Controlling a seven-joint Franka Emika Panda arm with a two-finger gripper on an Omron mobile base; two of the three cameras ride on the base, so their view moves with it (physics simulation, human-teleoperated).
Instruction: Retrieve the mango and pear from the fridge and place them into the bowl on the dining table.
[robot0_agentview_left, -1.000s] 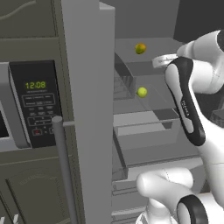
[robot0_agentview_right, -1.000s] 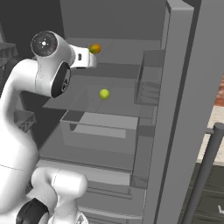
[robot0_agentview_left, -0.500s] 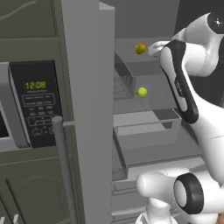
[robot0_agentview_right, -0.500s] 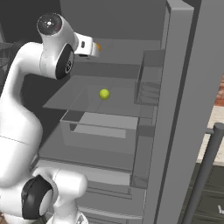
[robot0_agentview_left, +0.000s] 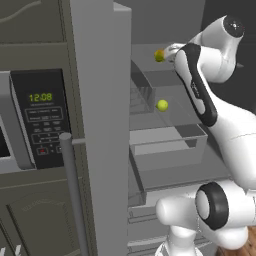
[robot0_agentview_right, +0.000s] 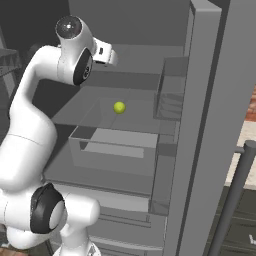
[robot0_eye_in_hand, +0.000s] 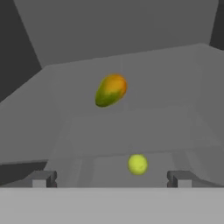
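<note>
jaws spread wide | arm has reached nearer mango (robot0_eye_in_hand: 111, 90)

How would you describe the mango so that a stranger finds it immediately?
Look inside the open grey metallic fridge, on the upper grey shelf. There lies the oval orange-and-green mango, higher than the small round yellow-green pear. Its elongated shape and orange blush distinguish it.

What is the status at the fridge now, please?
Fingers open, holding nothing. Mango ahead on upper fridge shelf; pear on shelf below. Nothing in the way.
</note>
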